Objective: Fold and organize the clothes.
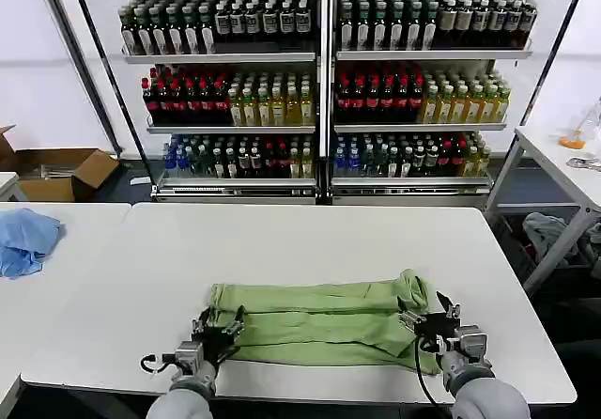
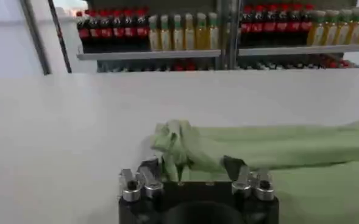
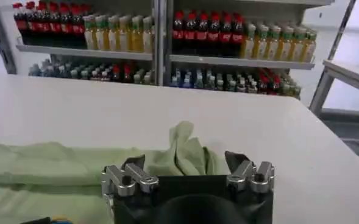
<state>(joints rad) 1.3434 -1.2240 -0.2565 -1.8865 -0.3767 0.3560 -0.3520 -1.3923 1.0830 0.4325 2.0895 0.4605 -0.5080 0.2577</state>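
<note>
polo shirt: plain light green | table: white | cloth: light blue

head high, wrists low, shared shirt

White bench up front, second white bench to its left with a light blue cloth on it. Behind: metal shelving packed with bottles. Open cardboard box on the floor, far left. Another white table far right. White walls.
</note>
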